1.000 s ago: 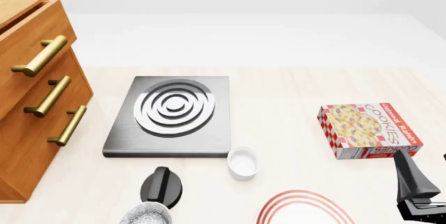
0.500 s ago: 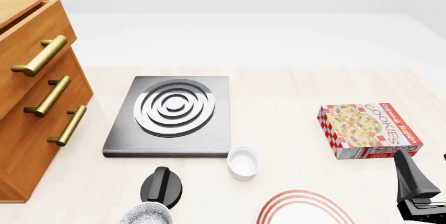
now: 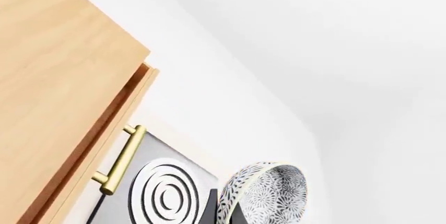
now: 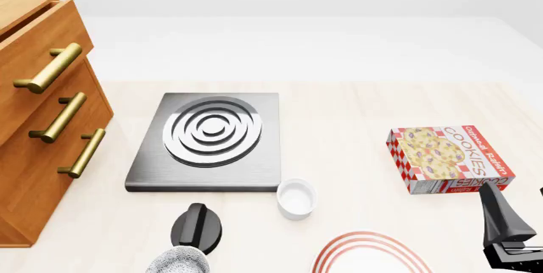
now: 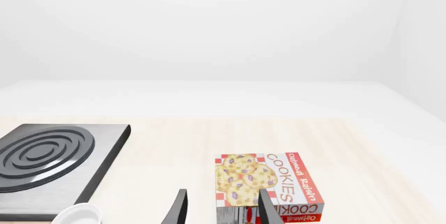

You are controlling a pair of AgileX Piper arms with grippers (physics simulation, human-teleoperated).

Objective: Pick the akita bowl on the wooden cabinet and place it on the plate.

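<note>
The akita bowl (image 3: 268,198), white with black speckles, is tilted on its side, and the dark fingers (image 3: 209,211) of my left gripper (image 3: 224,214) are shut on its rim. In the front view the akita bowl (image 4: 178,261) shows only as a small sliver at the top left corner. It is off the wooden cabinet (image 4: 42,126), which stands at the left. The plate (image 4: 367,240), white with red rings, lies to the right of the bowl at the bottom edge. My right gripper (image 5: 221,213) is open and empty at the right of the table, seen as right gripper (image 4: 507,238).
A grey square stove (image 4: 208,139) with silver rings lies in the middle. A small white bowl (image 4: 296,198) sits between the stove and the plate. A cookie box (image 4: 449,158) lies just ahead of the right gripper. Brass handles (image 4: 51,66) stick out of the cabinet.
My left arm and the bowl have moved. Only a small grey sliver of the bowl has appeared at the top left corner of the front view.
</note>
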